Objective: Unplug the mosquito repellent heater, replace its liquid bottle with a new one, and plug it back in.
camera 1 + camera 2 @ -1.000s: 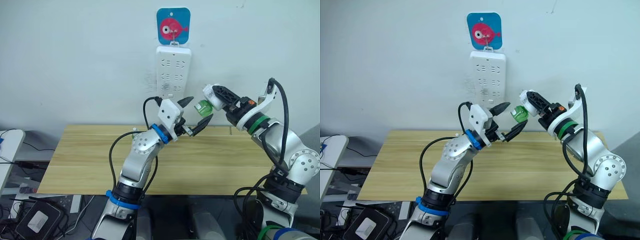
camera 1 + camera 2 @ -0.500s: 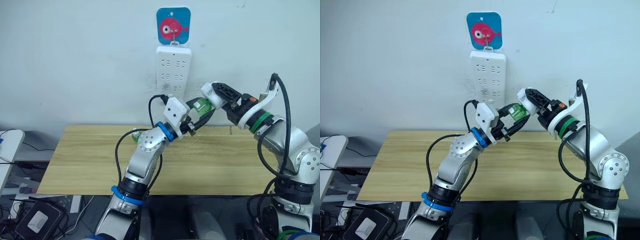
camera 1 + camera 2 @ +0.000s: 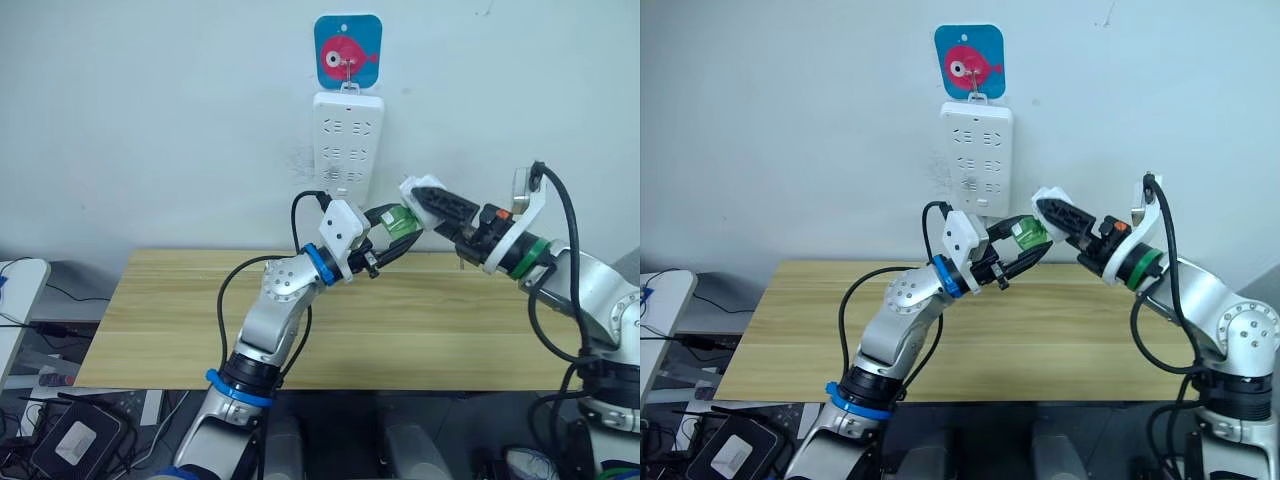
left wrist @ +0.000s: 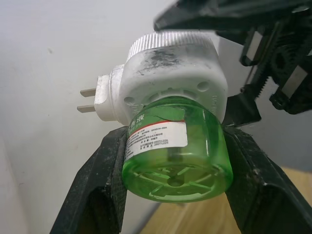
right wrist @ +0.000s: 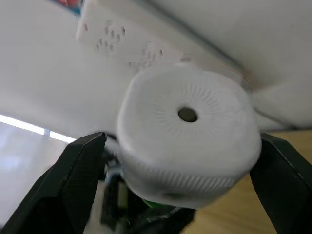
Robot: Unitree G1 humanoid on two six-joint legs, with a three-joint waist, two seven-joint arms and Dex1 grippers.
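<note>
Pale wall behind, power strip [image 3: 347, 140] at twelve o'clock.
Right fingers [image 5: 80, 178] clamp the mosquito repellent heater [image 4: 168, 73]; left fingers [image 4: 107, 180] pinch its green bottle [image 4: 175, 151], likely to unscrew.

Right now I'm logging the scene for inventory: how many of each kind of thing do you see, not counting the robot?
Mosquito repellent heater: 1
Green liquid bottle: 1
White power strip: 1
Fish wall hook: 1
Wooden table: 1
Total: 5

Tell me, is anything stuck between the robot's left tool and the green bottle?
Nothing visible is. The left tool already clamps the round green plastic bottle directly between its black fingers, while the right tool holds the small white rounded heater.
</note>
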